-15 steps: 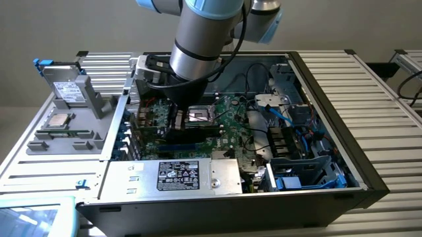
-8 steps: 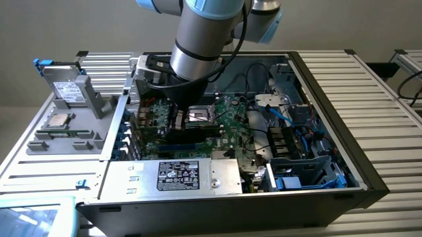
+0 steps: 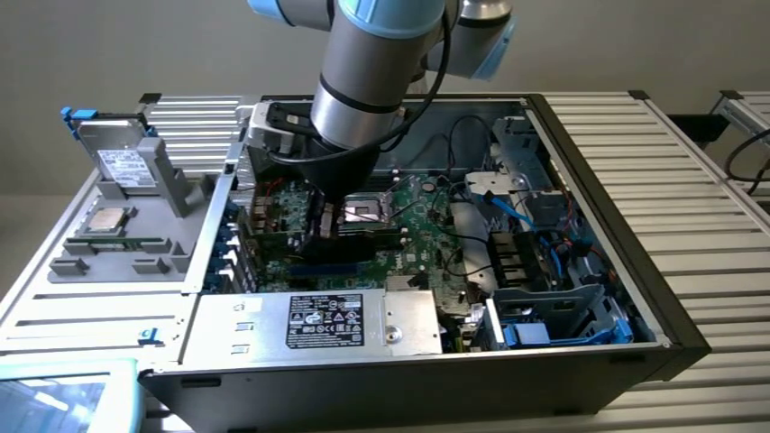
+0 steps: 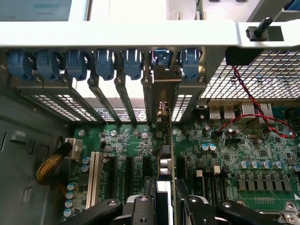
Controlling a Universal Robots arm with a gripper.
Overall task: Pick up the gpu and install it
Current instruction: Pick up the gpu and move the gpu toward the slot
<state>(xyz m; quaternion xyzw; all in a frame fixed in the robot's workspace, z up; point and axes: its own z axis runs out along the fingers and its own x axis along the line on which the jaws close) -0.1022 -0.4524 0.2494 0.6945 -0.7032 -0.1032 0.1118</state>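
Since the gripper (image 4: 165, 199) is half-closed on the gpu (image 4: 165, 159), held upright over the motherboard (image 4: 126, 140) slot with bracket at the rear opening, best press straight down, avoiding tilt

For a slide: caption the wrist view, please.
Pincer holds the gpu edge-on at the motherboard expansion slots.

Item: one gpu (image 4: 164, 140), a thin card held upright on edge in my gripper (image 4: 165, 199), above the motherboard (image 4: 126, 140), metal bracket at the rear slots.
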